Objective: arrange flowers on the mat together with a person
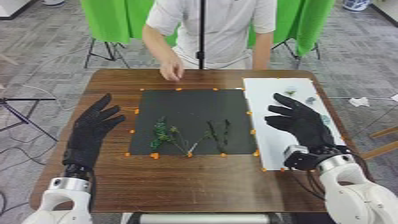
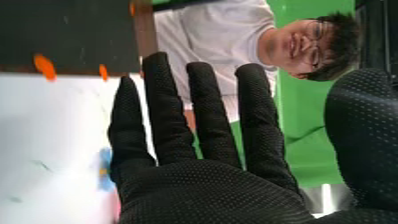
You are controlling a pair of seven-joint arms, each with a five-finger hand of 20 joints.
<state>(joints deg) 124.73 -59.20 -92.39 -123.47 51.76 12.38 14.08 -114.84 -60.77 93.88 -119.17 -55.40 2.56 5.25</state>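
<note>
Stems [image 1: 161, 132] on blk mat [image 1: 187, 107], R hand [image 1: 305, 126] open

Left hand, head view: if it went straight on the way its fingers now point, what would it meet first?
The left hand would probably cross over the black mat and first meet the person's hand or arm; depth is unclear.

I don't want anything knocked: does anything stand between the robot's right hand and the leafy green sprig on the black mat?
Yes, though only low things: thin dark stems lie on the mat between the right hand and the sprig, and orange tabs line the mat's edge. Nothing tall is visible between them.
</note>
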